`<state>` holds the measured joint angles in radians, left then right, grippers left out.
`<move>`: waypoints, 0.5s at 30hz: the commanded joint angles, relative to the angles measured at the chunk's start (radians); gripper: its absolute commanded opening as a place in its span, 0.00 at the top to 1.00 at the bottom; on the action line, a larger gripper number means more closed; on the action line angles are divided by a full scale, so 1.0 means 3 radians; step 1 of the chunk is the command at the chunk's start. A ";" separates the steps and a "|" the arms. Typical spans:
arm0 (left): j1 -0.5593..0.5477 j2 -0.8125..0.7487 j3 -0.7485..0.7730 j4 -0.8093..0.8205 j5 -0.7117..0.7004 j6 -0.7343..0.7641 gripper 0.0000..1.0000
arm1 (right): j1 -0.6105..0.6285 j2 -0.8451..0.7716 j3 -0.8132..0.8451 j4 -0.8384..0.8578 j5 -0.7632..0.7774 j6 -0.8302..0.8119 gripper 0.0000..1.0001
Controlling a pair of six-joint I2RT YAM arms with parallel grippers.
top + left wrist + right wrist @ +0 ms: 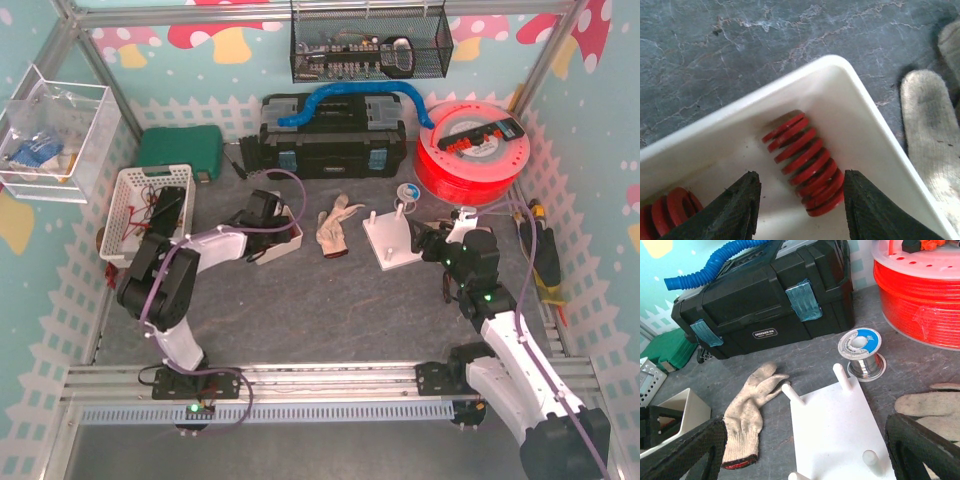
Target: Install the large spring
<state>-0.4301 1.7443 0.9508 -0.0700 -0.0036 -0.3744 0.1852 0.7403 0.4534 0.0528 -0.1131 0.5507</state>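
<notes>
While the left arm [170, 275] reaches down into the white tray [862, 117], its jaws stand open astride the near end of the large spring [802, 160], gripping nothing. One black finger [737, 207] is clear of the coils with bare tray floor between. The other sits just beside them; whether it touches I cannot tell. The large spring, red and thick-coiled, lies on its side on the tray floor, slanting toward the tray's rounded corner and close along one wall. A second red spring [670, 210] lies in the same tray, apart from the first and only partly in view. The tray rests on the grey marbled table [740, 45]. Just right of the tray's corner lies a pale knit glove [335, 228]. Farther right of the tray, beyond the glove, sits a white peg plate [835, 425] with upright pegs. The right arm [500, 320] holds its jaws wide open above that plate's near edge, with nothing between them. Behind the tray stands a black toolbox [765, 305] with a blue corrugated hose [710, 267] lying over it. Left of the tray is a white slotted basket [150, 205]. Far right of the tray, behind the plate, stand a small solder spool [860, 352] and a big red filament reel [920, 295].
</notes>
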 commanded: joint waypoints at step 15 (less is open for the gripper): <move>0.0002 0.0464 0.0354 -0.0392 -0.0313 -0.0004 0.55 | 0.0032 -0.0032 -0.0033 0.0034 0.0082 -0.0036 0.14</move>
<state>-0.4267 1.8416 1.0306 -0.1150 -0.0757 -0.3817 0.1852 0.7399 0.4530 0.0528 -0.1013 0.5503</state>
